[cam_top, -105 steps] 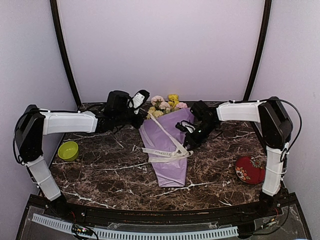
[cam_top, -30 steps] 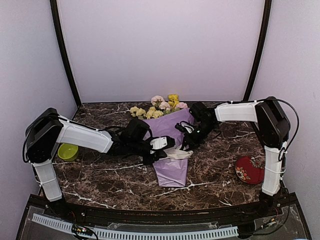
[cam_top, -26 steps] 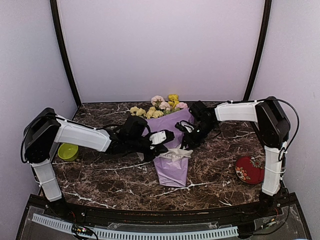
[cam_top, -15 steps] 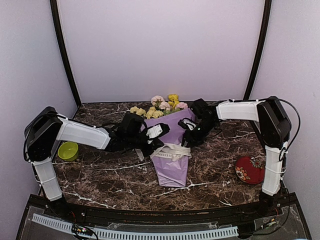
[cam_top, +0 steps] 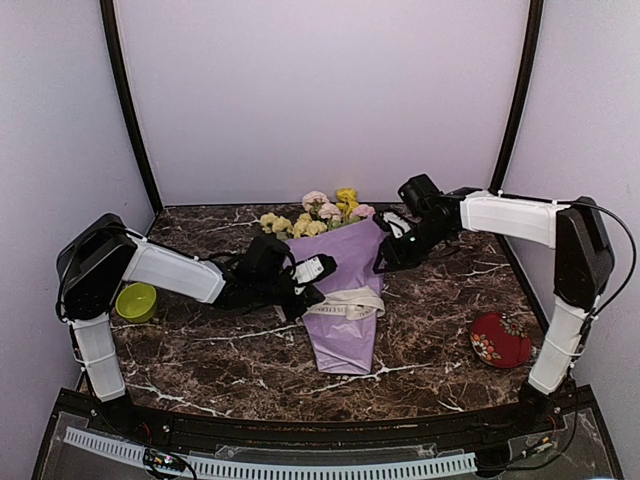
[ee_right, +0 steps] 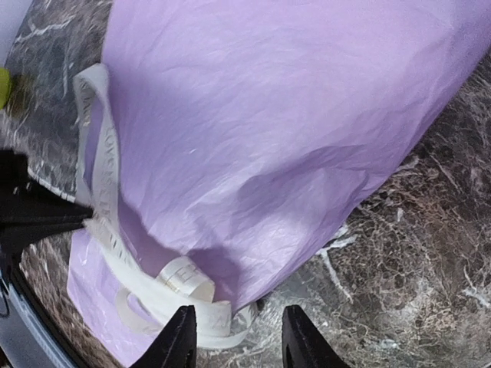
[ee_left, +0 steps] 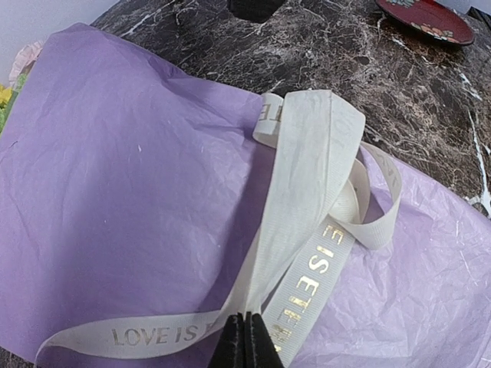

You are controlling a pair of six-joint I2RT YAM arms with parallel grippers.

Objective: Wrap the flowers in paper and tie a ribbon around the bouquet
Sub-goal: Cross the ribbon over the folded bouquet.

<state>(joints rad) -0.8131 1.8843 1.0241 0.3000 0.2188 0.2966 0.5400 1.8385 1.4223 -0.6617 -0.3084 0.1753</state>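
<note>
Okay, the wrapping looks done. The flowers [cam_top: 325, 213] sit inside the paper [cam_top: 340, 265], which is rolled into a cone lying on the marble table [cam_top: 220, 360] at centre frame in the top view. Blooms point to the upper edge, the tip to the bottom, so you already have a bouquet [cam_top: 338, 290].

The ribbon [ee_left: 307, 192] is the open item. It lies across the cone's middle. In the left wrist view its cream bands cross and curl into a loose loop on the purple sheet, gold lettering showing. I'd call that a slack first crossing, not a cinched knot, and no bow is visible. I cannot tell whether it passes under the cone.

Your left gripper [ee_left: 247, 337] is clamped fully closed on the ribbon. It pinches the bands at bottom centre of its wrist view, at the cone's left edge in the top view. Your right gripper [ee_right: 239, 349] is partway open with nothing in it, just beside the cone's right edge. Its wrist view shows the ribbon loop at lower left, just above its fingers.

Left to do, by my read: take the free end with the right, pull both ends to snug the wrap, then finish the knot. The green bowl [cam_top: 136, 301] at left and the red plate [cam_top: 498, 338] at lower right aren't involved.
</note>
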